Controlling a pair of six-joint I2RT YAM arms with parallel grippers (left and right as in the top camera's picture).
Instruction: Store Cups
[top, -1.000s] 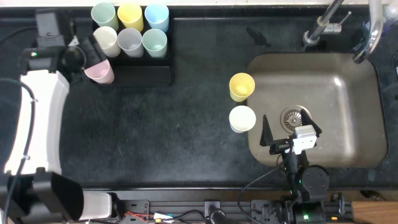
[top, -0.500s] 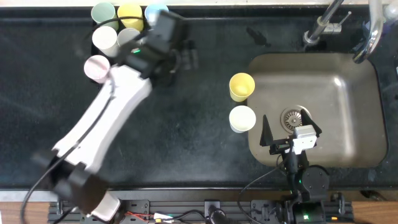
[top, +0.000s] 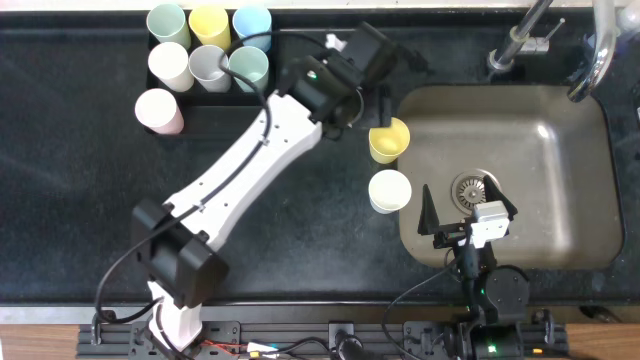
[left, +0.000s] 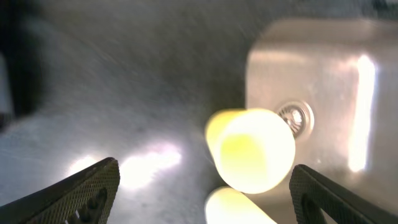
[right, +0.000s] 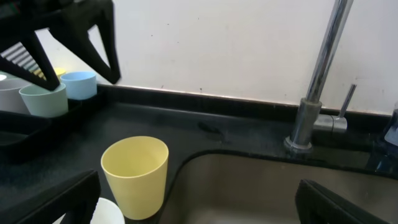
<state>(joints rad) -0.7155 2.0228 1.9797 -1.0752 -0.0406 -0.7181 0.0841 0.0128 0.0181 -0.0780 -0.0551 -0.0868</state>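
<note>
A yellow cup (top: 388, 140) and a white cup (top: 390, 190) stand upright on the dark counter, just left of the sink. My left gripper (top: 383, 98) hangs open above the yellow cup (left: 252, 149), which lies between and ahead of its fingers, with the white cup (left: 236, 208) beside it. A pink cup (top: 158, 110) stands at the front left corner of the black rack (top: 262, 118), which holds several cups. My right gripper (top: 462, 215) is open and empty over the sink's left part; the yellow cup (right: 135, 174) shows ahead of it, and the left gripper (right: 81, 68) shows farther back.
The steel sink (top: 560, 200) fills the right side, its drain (top: 470, 190) near my right gripper. A faucet (top: 525, 35) stands at the back edge. The left arm (top: 250, 170) stretches diagonally across the counter's middle. Bare counter (top: 80, 220) lies at the left front.
My left gripper swung right across the counter to above the yellow cup. The right arm has kept still.
</note>
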